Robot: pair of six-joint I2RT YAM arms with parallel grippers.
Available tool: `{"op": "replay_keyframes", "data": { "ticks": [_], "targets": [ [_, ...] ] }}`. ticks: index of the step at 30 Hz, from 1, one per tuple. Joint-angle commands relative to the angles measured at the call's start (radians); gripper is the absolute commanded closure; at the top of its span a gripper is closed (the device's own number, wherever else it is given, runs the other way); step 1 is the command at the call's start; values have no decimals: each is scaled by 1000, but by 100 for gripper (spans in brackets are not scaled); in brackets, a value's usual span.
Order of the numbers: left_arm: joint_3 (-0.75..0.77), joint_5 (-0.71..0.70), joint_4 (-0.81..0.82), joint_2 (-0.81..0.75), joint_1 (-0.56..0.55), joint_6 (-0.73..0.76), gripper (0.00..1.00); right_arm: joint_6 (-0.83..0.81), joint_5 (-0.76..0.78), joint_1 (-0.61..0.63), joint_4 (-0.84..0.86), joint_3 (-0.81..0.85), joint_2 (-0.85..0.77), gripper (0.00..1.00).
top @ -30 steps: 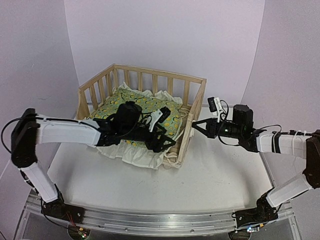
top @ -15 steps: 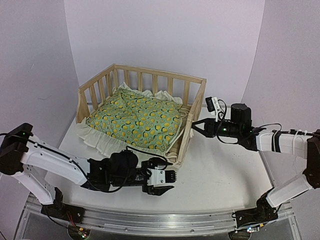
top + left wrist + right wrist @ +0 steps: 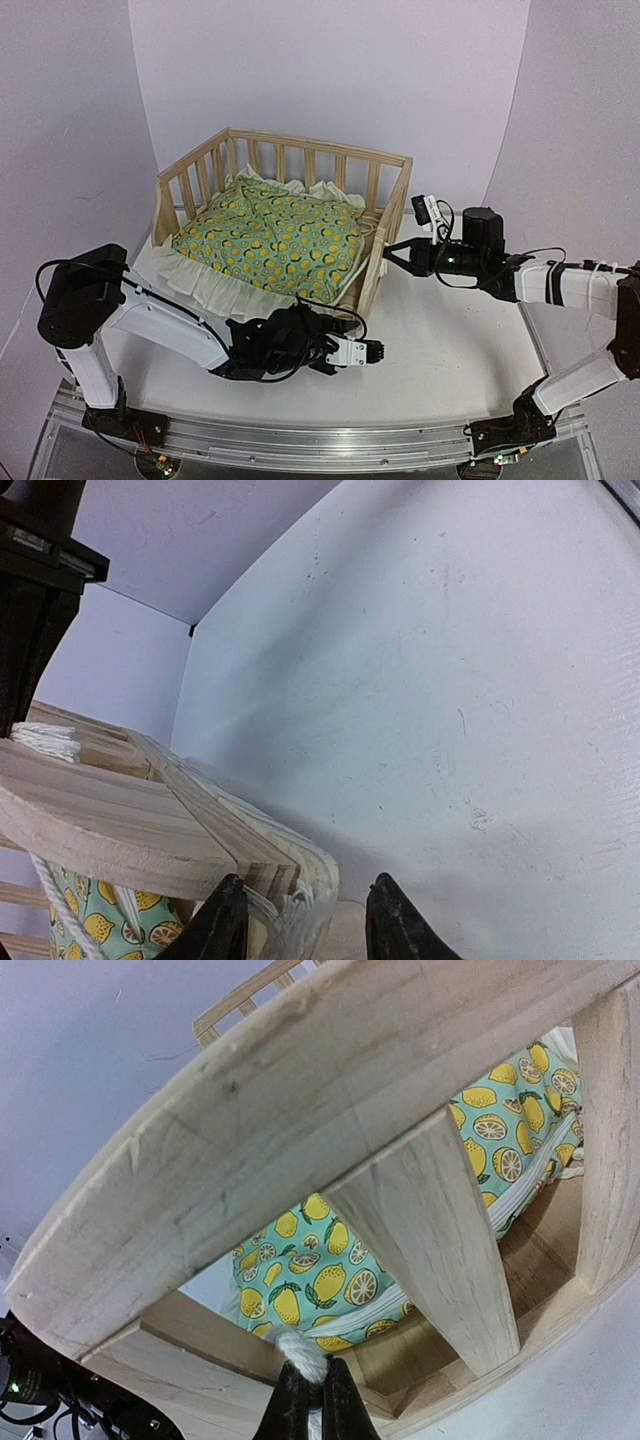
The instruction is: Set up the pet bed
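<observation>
Sitting toward the back of the white table [image 3: 450, 350], the pet bed [image 3: 310, 142] is showing its pale slatted frame, with the low side facing the arms. The lemon-print cushion [image 3: 275, 235] is lying inside, and its cream ruffle [image 3: 195, 282] is spilling over that low side onto the tabletop.

Over at the bed's right-hand rail, the right gripper [image 3: 388, 251] is reaching in level from the right. It's pinching tight on a frayed white cord [image 3: 298, 1352] just under the rail, and its wrist view is showing the tuft poking out right at the fingertips.

Down low, the left gripper [image 3: 377, 350] is hanging close over the table just beside the bed's near right corner. Its fingers [image 3: 222, 920] are standing apart. Loose cord strands at the frame corner are showing in the gap, and nothing is being clamped.
</observation>
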Motion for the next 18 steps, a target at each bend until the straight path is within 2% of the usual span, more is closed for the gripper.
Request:
{"op": "replay_keyframes", "data": {
  "ticks": [1, 5, 9, 13, 18],
  "targets": [
    [52, -95, 66, 50, 6, 39, 64, -20, -49, 18, 9, 40, -42, 100],
    [50, -169, 99, 75, 6, 65, 77, -18, -37, 18, 4, 30, -53, 100],
    [35, -220, 129, 50, 4, 48, 99, -19, 4, 17, -75, 31, -64, 100],
    [14, -216, 126, -10, -26, -18, 100, -75, 102, 18, -284, 52, -88, 100],
    [-42, -11, 90, -128, -113, -271, 100, -107, 213, 18, -553, 95, -71, 100]
  ]
}}
